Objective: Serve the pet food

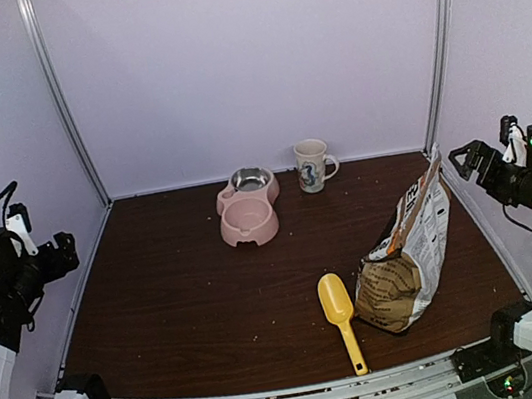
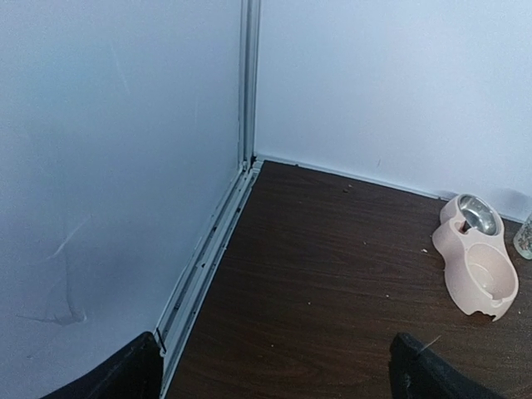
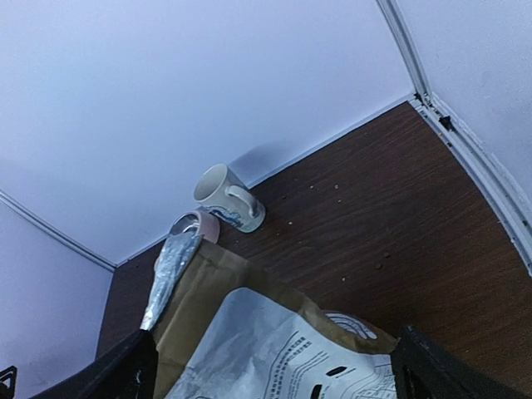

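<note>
Woodgrain counter (image 1: pixel 181 304), lilac walls (image 1: pixel 254 60); crinkled bag (image 1: pixel 408 263) slumps right of the yellow scoop (image 1: pixel 340 314); I see left and right jaws wide, empty.

Pet food (image 3: pixel 378 266): few tiny loose pellets scattered across the dark table (image 1: pixel 181 304)

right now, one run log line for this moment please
left gripper: open, empty | right gripper: open, empty | bag: standing, slumped | scoop: on table beside bag | bowl: looks empty
</note>
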